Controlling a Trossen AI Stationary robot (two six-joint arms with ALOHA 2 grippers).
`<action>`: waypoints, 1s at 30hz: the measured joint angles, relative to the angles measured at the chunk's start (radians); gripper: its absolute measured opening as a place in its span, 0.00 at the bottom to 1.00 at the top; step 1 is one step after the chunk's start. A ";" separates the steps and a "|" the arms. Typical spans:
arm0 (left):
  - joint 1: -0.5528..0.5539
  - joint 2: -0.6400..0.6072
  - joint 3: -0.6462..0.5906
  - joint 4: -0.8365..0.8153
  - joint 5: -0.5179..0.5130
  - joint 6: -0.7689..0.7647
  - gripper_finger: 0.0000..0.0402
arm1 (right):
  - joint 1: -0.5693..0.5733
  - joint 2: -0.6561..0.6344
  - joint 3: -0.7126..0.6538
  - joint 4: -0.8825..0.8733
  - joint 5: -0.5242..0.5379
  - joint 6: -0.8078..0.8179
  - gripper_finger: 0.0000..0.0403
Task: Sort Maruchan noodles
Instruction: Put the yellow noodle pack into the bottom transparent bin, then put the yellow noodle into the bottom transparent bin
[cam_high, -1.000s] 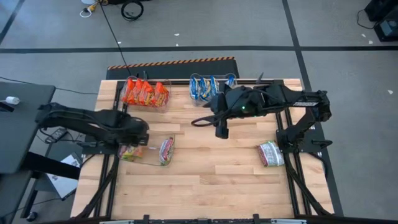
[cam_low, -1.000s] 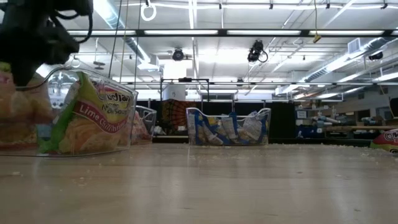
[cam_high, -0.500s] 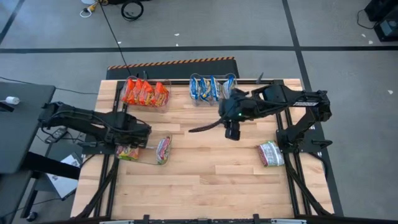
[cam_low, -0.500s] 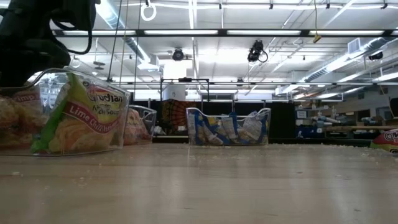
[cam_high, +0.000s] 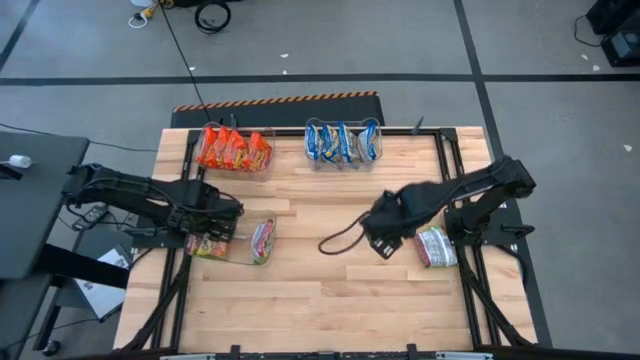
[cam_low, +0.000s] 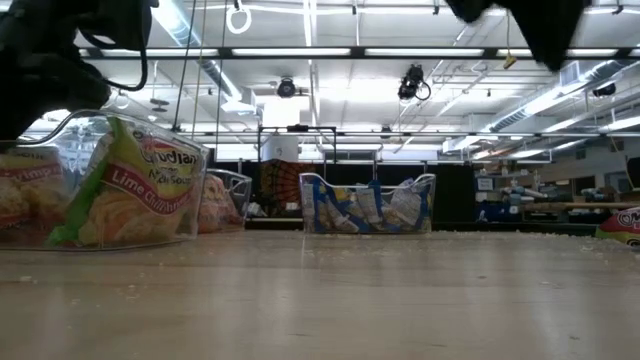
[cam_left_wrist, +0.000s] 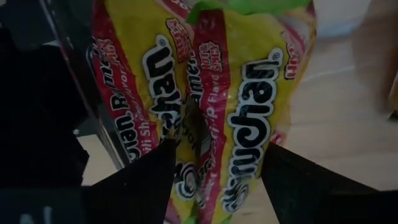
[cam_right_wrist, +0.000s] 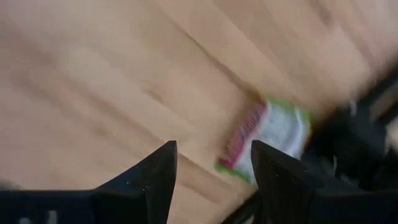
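Note:
A clear bin (cam_high: 247, 256) at the table's left holds yellow-red-green Maruchan noodle packets (cam_left_wrist: 211, 106). My left gripper (cam_high: 213, 236) points down into this bin, open, with its fingers on either side of the packets' upper edges. One green-white packet (cam_high: 437, 247) lies flat by the table's right edge. Just left of it and above the table, my right gripper (cam_right_wrist: 214, 180) is open and points down. The packet (cam_right_wrist: 273, 140) shows beyond its fingers. In the low view the bin's lime chili packet (cam_low: 140, 185) leans against the bin's wall. My left gripper stands open around the tops of two packets (cam_left_wrist: 205, 155) in the bin, coming from above. Whether its fingers (cam_left_wrist: 143, 180) touch them I cannot tell.
At the far edge stand a bin of orange-red packets (cam_high: 235, 150) and a bin of blue packets (cam_high: 343, 142). A dark cable loop (cam_high: 338, 240) hangs beside my right gripper. Bare wood lies in the table's middle and near part.
My right gripper has swung from beside the blue bin toward the table's near right, sinking and tipping until it points down next to the loose packet. At the left bin, a packet has settled down inside, beside the lime chili one.

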 joint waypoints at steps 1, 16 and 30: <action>-0.005 0.000 0.001 -0.006 0.007 0.027 0.58 | 0.007 0.002 -0.051 0.001 -0.022 0.069 0.53; -0.079 -0.036 0.218 -0.186 -0.106 0.138 0.58 | 0.124 0.001 -0.577 0.255 -0.146 0.527 0.51; -0.162 -0.026 0.141 0.044 -0.050 -0.083 0.58 | 0.158 0.001 -0.666 0.320 -0.159 0.487 0.51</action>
